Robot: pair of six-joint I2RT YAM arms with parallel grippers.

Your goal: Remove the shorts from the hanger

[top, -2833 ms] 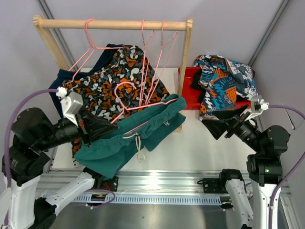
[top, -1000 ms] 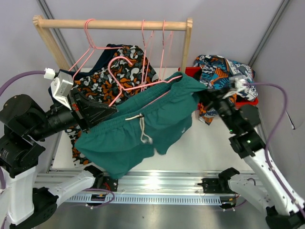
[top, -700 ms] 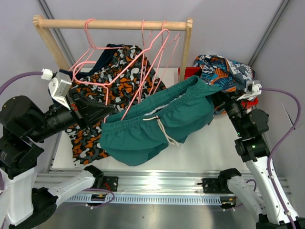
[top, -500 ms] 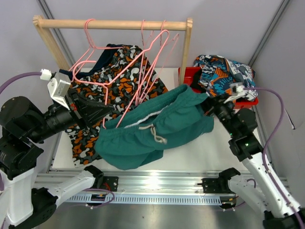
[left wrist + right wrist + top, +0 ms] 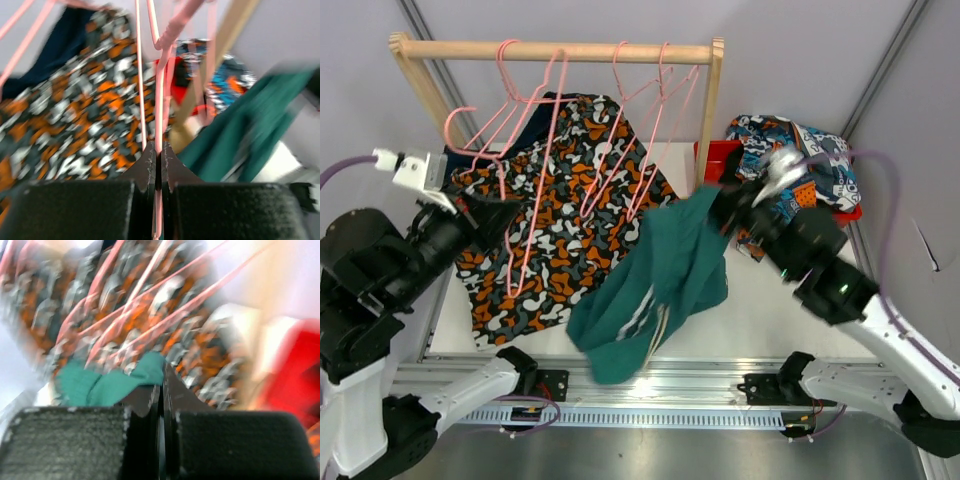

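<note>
Left wrist view gives what the top view hides. The left gripper is clenched on the wire of a pink hanger, with the wire running up between the pinched jaws. In the top view we only see that arm reaching toward the left half of the wooden rack; its fingertips are hard to make out.

Right wrist view is smeared by blur. It does show the right gripper closed, with a fold of the teal shorts bunched at its tips.

Top view adds the rest. The teal shorts dangle from that gripper just in front of the rack's right post and trail down toward the table in front of the rack. The held hanger is bare wire, tilted across the rack's left half, hook off the rail.

Surface: white table under the rack, with a metal rail along its edge in front of the rack. Pale grey walls stand behind the rack, with slanted metal struts.

Counts:
- Two arms, one rack, and one red bin right of the rack.
- Shorts we can make out: four pairs.
  - The teal pair.
  - Camouflage shorts, spread below the rack's rail.
  - Navy shorts, by the rack's left post and mostly covered.
  - Cartoon-print shorts, heaped on the bin.
- Hangers: three hooks over the rack's rail plus the held one, so four as best we can count.
</note>
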